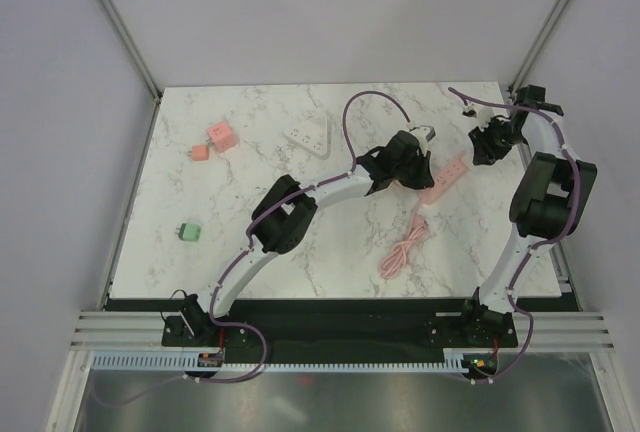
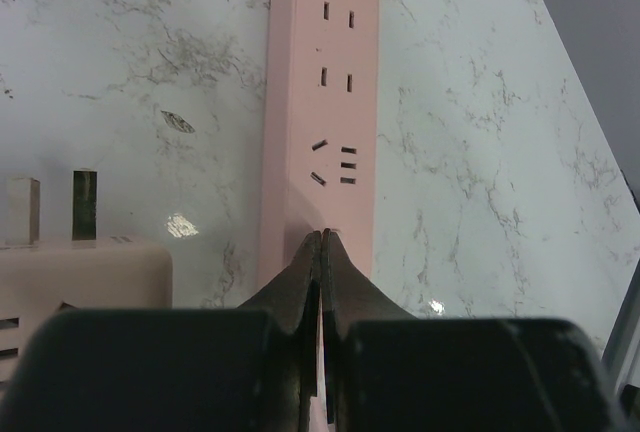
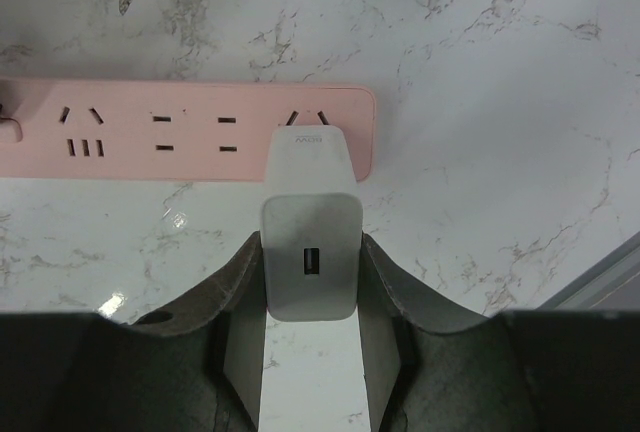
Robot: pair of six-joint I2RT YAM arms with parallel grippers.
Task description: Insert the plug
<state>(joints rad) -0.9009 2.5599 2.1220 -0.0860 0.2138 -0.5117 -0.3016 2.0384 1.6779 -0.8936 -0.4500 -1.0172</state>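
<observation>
A white USB charger plug sits between the fingers of my right gripper, which is shut on its sides. Its front end is over the last socket at the end of the pink power strip; its prongs are hidden. From above, the right gripper is at the strip's far right end. My left gripper is shut and empty, with its tips resting on the strip at the near end. In the top view the left gripper is over that strip.
The strip's pink cable lies coiled in front of it. A pink block with two metal prongs lies left of the strip. A white triangular socket, two pink cubes and a green adapter lie further left.
</observation>
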